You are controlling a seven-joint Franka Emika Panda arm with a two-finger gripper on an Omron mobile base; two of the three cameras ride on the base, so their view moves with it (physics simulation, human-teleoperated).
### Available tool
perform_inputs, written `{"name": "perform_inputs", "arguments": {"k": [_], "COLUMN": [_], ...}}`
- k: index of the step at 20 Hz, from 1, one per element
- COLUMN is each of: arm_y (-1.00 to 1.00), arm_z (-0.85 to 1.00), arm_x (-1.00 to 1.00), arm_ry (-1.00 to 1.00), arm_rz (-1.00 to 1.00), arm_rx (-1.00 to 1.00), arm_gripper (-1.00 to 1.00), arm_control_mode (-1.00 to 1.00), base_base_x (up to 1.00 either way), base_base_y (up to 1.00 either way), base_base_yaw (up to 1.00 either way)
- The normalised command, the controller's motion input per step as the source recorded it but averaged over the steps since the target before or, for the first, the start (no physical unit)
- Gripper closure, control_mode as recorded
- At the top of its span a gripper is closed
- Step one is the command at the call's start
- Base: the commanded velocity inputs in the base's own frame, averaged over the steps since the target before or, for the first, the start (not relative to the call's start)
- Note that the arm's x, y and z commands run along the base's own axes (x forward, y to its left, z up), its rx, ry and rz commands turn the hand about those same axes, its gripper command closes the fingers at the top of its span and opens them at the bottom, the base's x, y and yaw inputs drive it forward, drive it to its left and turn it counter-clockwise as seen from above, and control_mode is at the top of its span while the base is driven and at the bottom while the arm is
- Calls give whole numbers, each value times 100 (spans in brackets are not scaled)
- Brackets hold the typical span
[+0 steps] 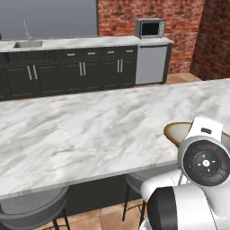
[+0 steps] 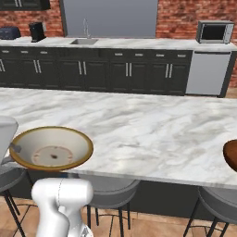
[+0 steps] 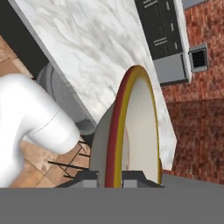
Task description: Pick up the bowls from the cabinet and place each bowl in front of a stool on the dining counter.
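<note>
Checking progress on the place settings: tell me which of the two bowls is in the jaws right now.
The cream bowl, the wide shallow one with the tan rim, gripped by its rim. The reddish-brown bowl sits apart at the counter's right end.

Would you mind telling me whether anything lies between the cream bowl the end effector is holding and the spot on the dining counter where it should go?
Nothing visible does. The cream bowl hangs at the near edge of the dining counter, above a stool, and the marble beside it is bare. The brown bowl sits well off to the right.
</note>
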Motion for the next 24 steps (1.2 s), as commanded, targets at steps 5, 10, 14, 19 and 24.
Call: {"name": "perform_inputs", "arguments": {"k": [5, 10, 14, 19, 24], "arm_y": [35, 27, 14, 0, 0], "arm_z": [-2, -6, -39, -55, -48], "arm_x": [95, 100, 100, 100, 82], "arm_ry": [1, 8, 6, 1, -1], "arm_rz": [-21, -43, -59, -52, -26], "arm_rx": [0, -5, -11, -5, 4], "arm_gripper": [100, 100, 100, 100, 100], "arm_control_mode": [-100, -100, -100, -100, -100], "base_base_x": [0, 0, 0, 0, 0], "base_base_y": [0, 0, 0, 0, 0], "base_base_yaw": [0, 0, 0, 0, 0]}}
